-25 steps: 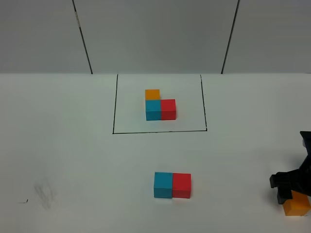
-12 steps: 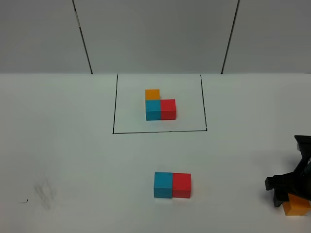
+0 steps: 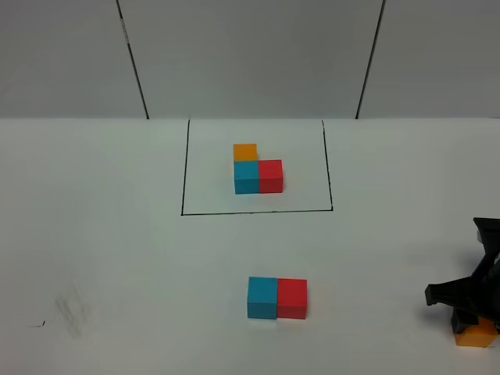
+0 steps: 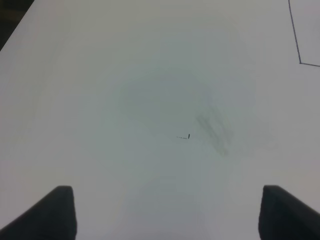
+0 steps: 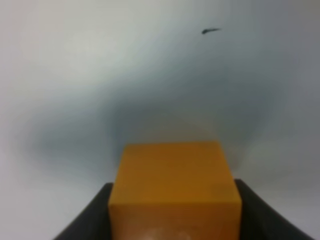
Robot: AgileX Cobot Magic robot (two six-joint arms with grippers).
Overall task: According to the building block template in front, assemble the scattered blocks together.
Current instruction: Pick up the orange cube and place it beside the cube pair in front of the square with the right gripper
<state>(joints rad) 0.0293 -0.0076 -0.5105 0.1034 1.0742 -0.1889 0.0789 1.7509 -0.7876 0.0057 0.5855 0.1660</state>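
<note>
Right end effector of mine is clamped on the orange block, far right of the blue block, which already touches the red block as in the template. Orange must yet go behind blue. Left end effector hangs spread, empty.

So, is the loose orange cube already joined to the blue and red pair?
No, the orange cube sits far right of the touching blue cube and red cube.
</note>
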